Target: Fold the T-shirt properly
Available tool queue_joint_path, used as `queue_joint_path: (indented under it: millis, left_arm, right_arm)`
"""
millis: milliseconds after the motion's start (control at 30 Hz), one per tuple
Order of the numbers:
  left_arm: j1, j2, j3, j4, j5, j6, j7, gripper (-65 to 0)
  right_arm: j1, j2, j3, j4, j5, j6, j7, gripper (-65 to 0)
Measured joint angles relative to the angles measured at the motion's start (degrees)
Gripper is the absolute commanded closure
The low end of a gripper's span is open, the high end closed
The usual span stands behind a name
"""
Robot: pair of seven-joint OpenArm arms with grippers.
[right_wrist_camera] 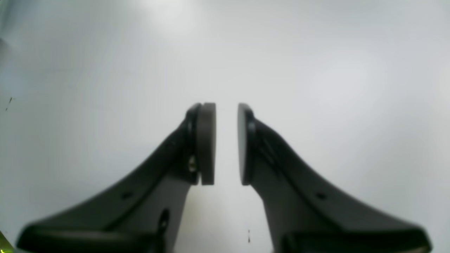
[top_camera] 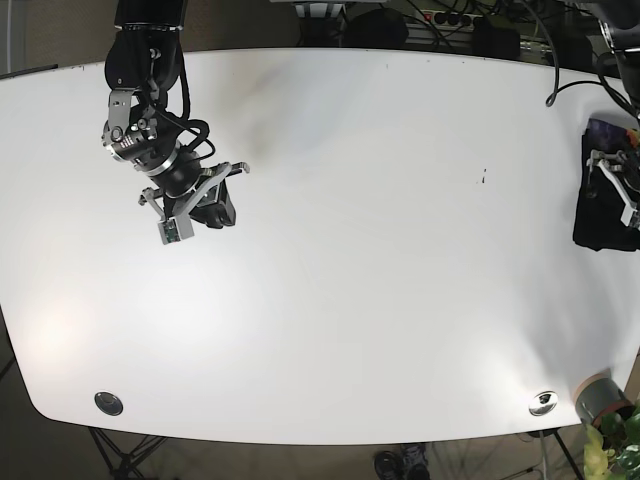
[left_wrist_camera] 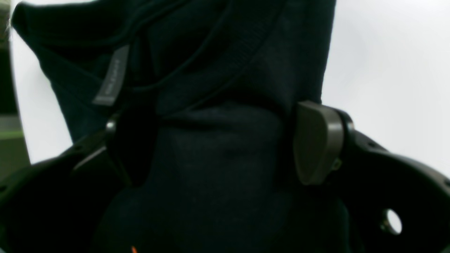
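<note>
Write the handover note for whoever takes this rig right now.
Left gripper: shut on the T-shirt, dark fabric folded between its fingers.
Right gripper: open with a narrow gap, nothing in it, above bare table.
The T-shirt is a flat, folded pile at the table's edge by the left arm, not spread.
Done: T-shirt folded.

A lab: bare white table (top_camera: 380, 250), cables (top_camera: 500, 25) behind, robot arm (top_camera: 150, 90) mounted.

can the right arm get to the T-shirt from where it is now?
Probably not directly: the right gripper sits across the table from the T-shirt, which the left gripper holds at the far edge.
</note>
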Motion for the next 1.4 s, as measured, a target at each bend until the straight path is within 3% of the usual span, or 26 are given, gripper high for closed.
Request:
queue_joint_path:
  millis: [100,233,500,700,900,1167,1400]
  left_arm:
    - [0.28,-2.54,0.31,-4.22,-1.68,-0.35,-1.11,-56.0]
    - [1.14,-5.2,0.44,-5.2,-0.04,0.13,-0.37,-56.1]
    - [1.14,-6.69,0.7,-5.33,-0.13,0.09,-0.66,-56.1]
    - [1.38,-7.3,0.7,-4.0,-8.13,0.11,-1.88,-56.0]
    - [1.38,-8.66,0.37,7.04,-13.42,0.37,-0.55,-55.6]
    - [1.55,-4.72,-8.28,21.94,-13.29,1.18,8.46,-51.9]
    - [2.34,3.23,-8.31,34.16,-13.4,0.94,8.87,-51.9]
  right_arm:
    - [-0.2,-0.02,0.0,-0.02,0.0,0.0,-0.07,-9.4]
    - [-0.39,0.0,0.0,1.01,-0.02,-0.02,-0.2,-9.4]
    - [-1.38,0.15,-0.02,4.5,-0.31,-0.02,-0.04,-9.4]
    - [-1.44,0.11,-0.11,4.7,-0.24,-0.02,-0.04,-9.4]
    - [-1.49,0.11,-0.09,4.76,-0.28,0.0,-0.04,-9.4]
    - [-1.46,0.55,0.0,4.81,-0.44,0.0,-0.2,-9.4]
    - [-1.81,1.88,0.17,4.85,-0.46,0.15,-0.17,-9.4]
